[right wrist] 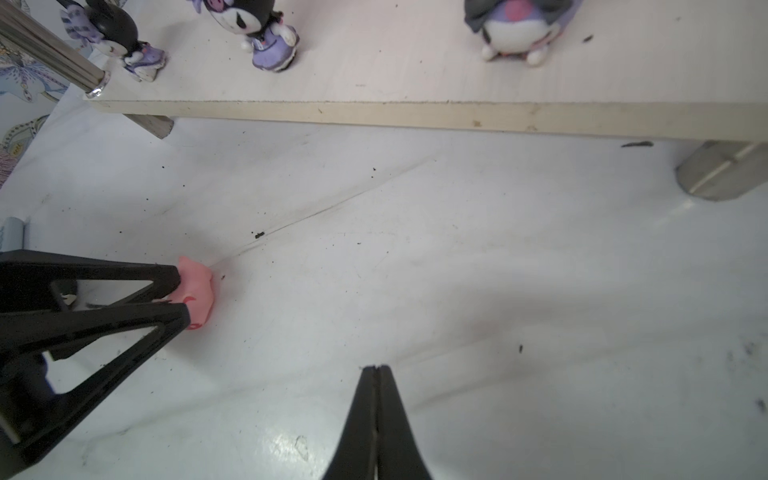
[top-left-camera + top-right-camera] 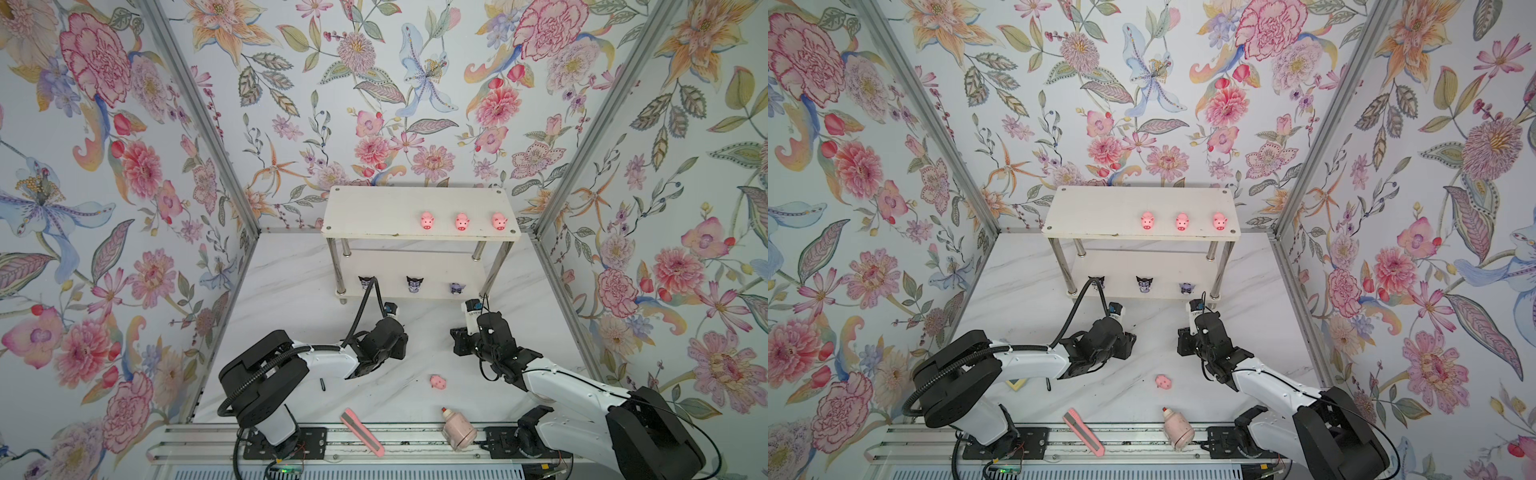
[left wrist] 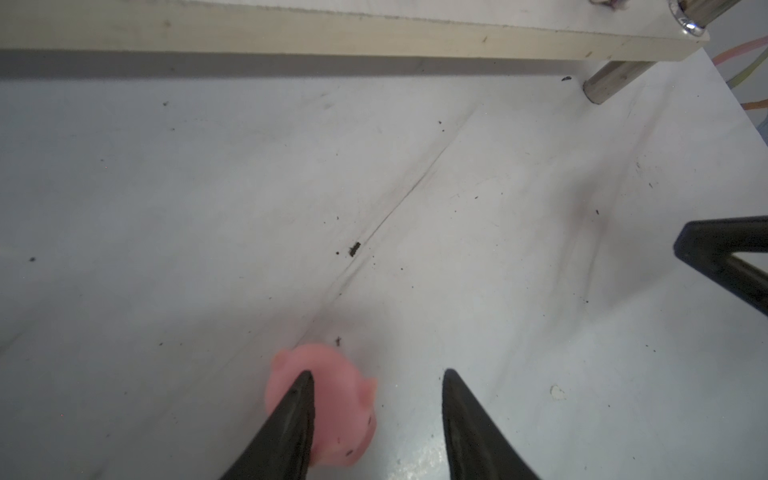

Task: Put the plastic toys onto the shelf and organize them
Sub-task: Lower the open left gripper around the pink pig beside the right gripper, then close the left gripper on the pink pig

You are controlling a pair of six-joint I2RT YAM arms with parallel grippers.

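Note:
The white shelf (image 2: 374,208) stands at the back, with three pink pigs (image 2: 461,221) on its top board and three purple figurines (image 2: 414,284) along its lower board (image 1: 415,114). My left gripper (image 3: 378,374) is low over the table, open. A blurred pink pig (image 3: 332,399) lies between its fingers against one of them, and the other finger (image 3: 461,407) stands apart from it. The top views hide this pig under the left gripper (image 2: 399,345). Another pig (image 2: 438,381) lies loose on the table. My right gripper (image 1: 376,368) is shut and empty, just right of the left one.
A long pink box cutter (image 2: 362,432) and a pale pink bottle (image 2: 457,430) with a red cap lie at the table's front edge by the metal rail. Floral walls close in the left, right and back sides. Chrome shelf legs (image 1: 723,174) stand close ahead.

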